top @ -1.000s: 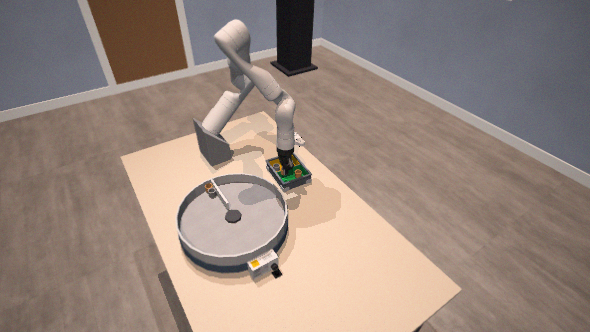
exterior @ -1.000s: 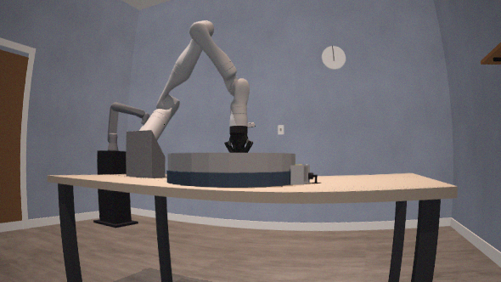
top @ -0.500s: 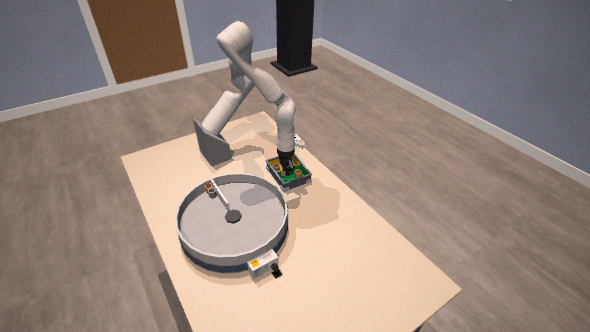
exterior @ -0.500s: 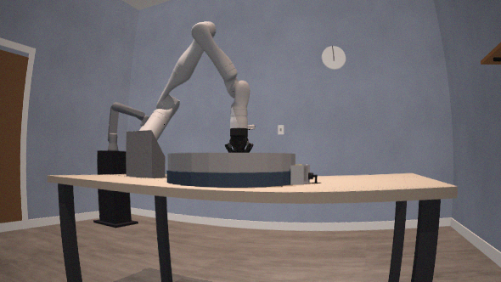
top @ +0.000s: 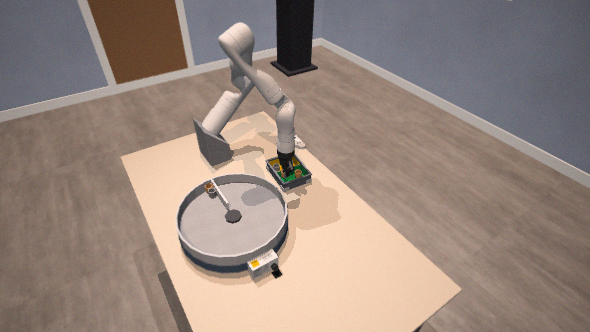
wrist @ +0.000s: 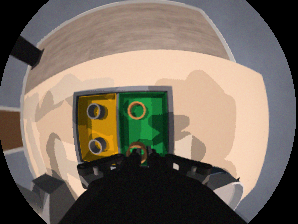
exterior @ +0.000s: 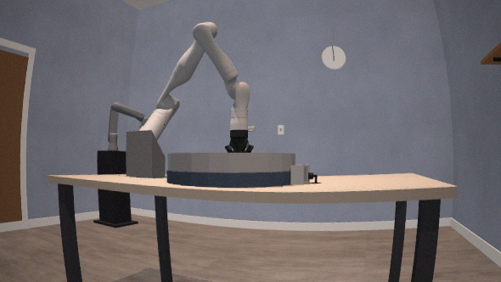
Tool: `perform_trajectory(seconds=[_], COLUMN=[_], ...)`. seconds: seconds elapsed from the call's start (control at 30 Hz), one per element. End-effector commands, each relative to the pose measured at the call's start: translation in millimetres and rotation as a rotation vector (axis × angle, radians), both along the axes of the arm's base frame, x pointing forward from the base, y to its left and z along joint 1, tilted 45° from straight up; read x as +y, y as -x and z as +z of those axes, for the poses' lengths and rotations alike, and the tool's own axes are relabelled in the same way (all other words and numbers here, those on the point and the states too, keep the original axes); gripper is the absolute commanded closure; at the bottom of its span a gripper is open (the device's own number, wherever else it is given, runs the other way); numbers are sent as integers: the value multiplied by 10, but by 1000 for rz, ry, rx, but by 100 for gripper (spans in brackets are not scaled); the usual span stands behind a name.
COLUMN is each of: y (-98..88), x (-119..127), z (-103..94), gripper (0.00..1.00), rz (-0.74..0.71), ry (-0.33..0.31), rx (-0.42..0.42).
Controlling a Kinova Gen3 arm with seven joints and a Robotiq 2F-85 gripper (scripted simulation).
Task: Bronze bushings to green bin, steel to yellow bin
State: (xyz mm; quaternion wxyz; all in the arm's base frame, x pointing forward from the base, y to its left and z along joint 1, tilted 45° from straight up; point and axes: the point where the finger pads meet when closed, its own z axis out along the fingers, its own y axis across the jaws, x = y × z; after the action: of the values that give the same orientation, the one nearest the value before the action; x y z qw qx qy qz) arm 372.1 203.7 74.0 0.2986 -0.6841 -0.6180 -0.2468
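Above the walls of the green bin [top: 293,179] [wrist: 159,102], a vertical way out lay open for the gripper [top: 286,172] [exterior: 239,149] [wrist: 143,151]. Sideways at fingertip level, the divider [wrist: 117,130] blocked passage toward the yellow bin [wrist: 106,126], where two steel bushings took up room. Another bronze bushing [top: 298,173] [wrist: 129,110] obstructed part of the green side. The raised turntable wall [top: 215,256] [exterior: 231,162] barred low sideways entry; inside it, the guide bar [top: 220,193] and hub [top: 233,216] left open disc around them.

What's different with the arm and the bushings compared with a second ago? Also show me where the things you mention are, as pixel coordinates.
The gripper [top: 287,173] [exterior: 239,147] [wrist: 143,151] has come down slightly over the green bin [top: 291,178] [wrist: 156,105]. The pictures don't settle whether it has taken hold of or let go of a bushing. On the turntable [top: 225,240] [exterior: 231,163], the bronze bushing [top: 208,186] and steel bushing [top: 212,192] stayed by the white bar [top: 220,194].
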Motion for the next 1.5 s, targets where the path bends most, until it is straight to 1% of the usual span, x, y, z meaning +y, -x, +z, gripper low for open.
perform_trajectory(seconds=[0.0,0.4,0.83,1.13,1.3,1.47], y=[-1,-1,2,2,4,4], x=[37,47,132,132,170,170], z=[-22,-31,-115,-115,-156,-156], gripper=[100,100,100,100,100,100], rz=[-3,-3,-3,-3,-2,-2], ry=[2,2,2,2,2,2], rx=[-2,-2,-2,-2,-1,-1])
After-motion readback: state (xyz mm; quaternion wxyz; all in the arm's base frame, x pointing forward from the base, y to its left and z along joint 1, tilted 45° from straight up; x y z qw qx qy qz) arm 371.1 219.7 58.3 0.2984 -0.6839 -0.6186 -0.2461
